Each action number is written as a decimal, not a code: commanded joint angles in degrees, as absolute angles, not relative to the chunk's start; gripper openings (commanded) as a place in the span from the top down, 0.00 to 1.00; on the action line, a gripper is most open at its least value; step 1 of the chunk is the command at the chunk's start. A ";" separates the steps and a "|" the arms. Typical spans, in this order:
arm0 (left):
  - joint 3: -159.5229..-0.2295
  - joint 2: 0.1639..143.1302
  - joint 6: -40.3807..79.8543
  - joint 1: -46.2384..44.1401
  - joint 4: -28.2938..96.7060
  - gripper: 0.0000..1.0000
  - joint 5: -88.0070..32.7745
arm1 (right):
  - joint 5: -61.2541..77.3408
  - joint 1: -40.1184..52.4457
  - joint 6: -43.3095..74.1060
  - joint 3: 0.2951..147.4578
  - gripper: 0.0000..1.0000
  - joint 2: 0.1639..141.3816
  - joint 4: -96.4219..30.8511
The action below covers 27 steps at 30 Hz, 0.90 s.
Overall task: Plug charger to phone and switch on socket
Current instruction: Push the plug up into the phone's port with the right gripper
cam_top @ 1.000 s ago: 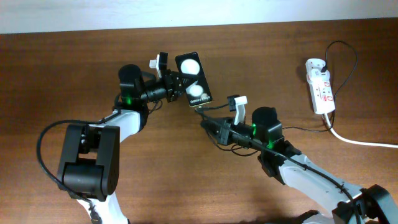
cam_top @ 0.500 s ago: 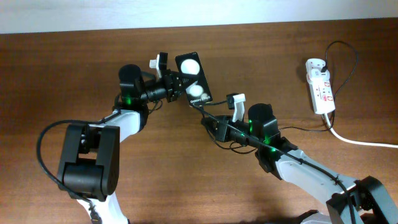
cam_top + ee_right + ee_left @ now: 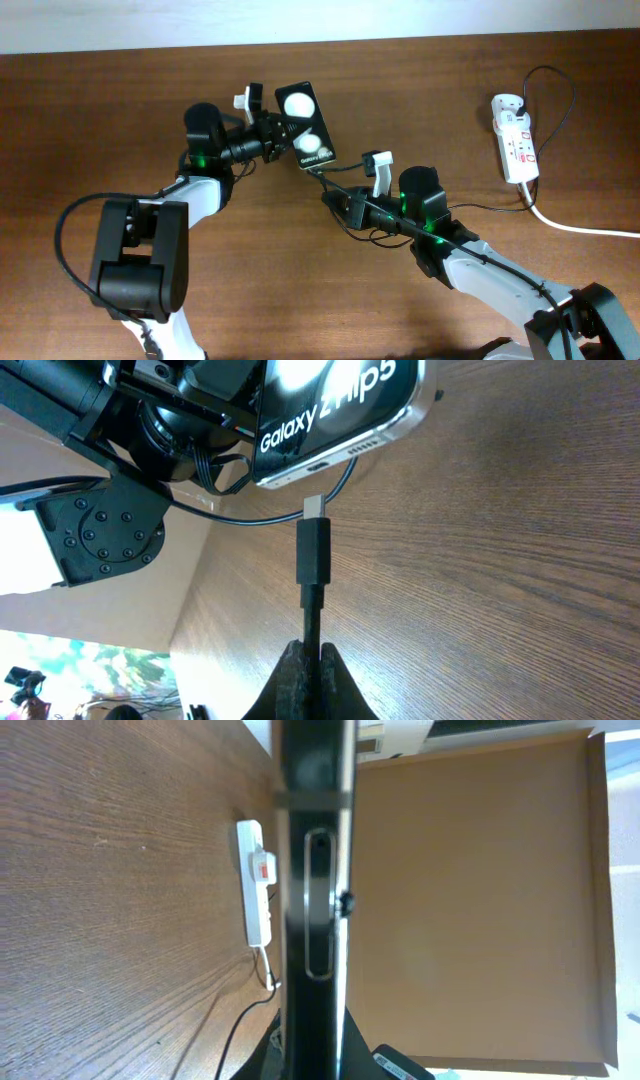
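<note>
Bare gap between charger (image 3: 313, 552) and phone (image 3: 335, 408)

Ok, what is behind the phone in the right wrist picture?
Behind the phone you can see the dark body of the left gripper and a thin black cable loop, then the wooden table. One finger lies over the phone's face where the gripper clamps it.

This is looking like a robotics lab or test bench rather than a home. Two black-and-white robot arms, left (image 3: 140, 250) and right (image 3: 500, 285), are reaching over a brown wooden table (image 3: 560, 60), with small green lights (image 3: 205, 160) glowing on them. A white power strip (image 3: 515, 135) is lying near the table's right end. A big sheet of plain brown cardboard (image 3: 470, 900) is standing beyond the table's edge.
</note>
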State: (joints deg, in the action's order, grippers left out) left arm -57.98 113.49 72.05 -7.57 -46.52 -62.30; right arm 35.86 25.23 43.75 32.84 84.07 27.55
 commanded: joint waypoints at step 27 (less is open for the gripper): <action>-58.76 113.47 71.13 -7.88 -47.09 1.00 -63.83 | 34.00 25.39 43.42 34.20 0.96 84.38 28.67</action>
State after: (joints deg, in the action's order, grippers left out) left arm -57.98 113.49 72.05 -7.66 -46.52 -62.57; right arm 34.48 25.23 43.72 32.84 84.09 28.67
